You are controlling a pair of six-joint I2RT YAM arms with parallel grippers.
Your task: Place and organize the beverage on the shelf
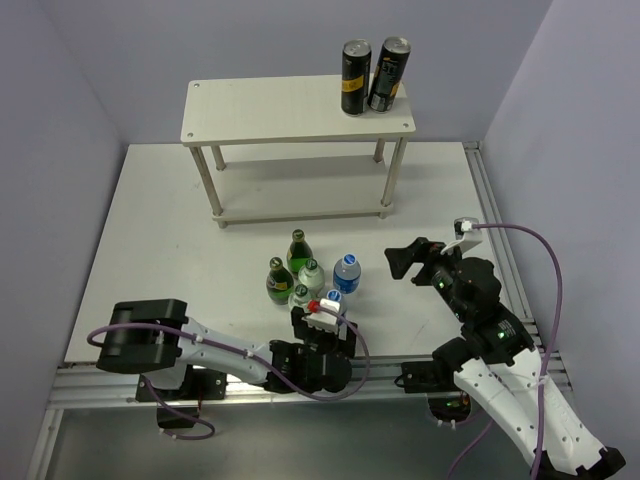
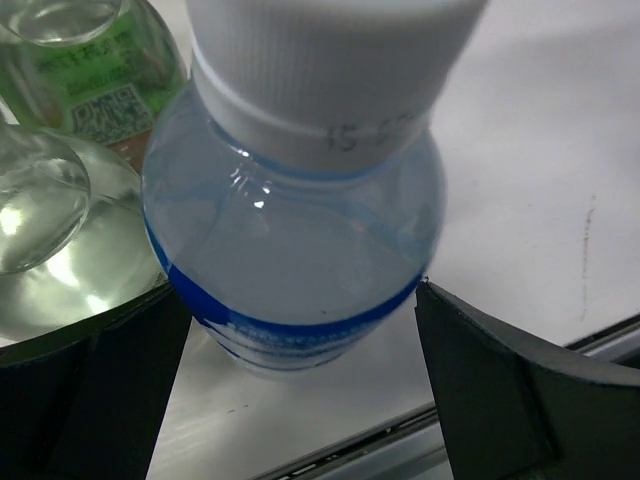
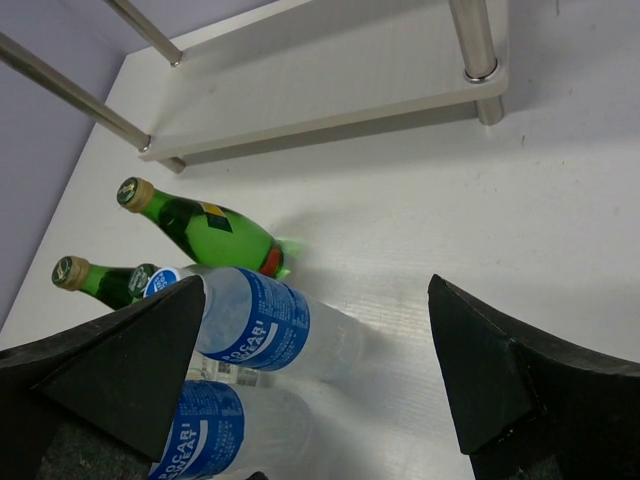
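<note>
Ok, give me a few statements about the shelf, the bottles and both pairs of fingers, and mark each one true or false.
1. Two black cans stand on the top board of the shelf. True.
2. The right fingers hold a green bottle. False: they are spread open with nothing between them, and the bottles are ahead of them.
3. All six bottles stand in a cluster on the table, none on the shelf. True.
4. The left fingers flank a dark green glass bottle. False: they stand on either side of a clear plastic bottle with a blue label.
</note>
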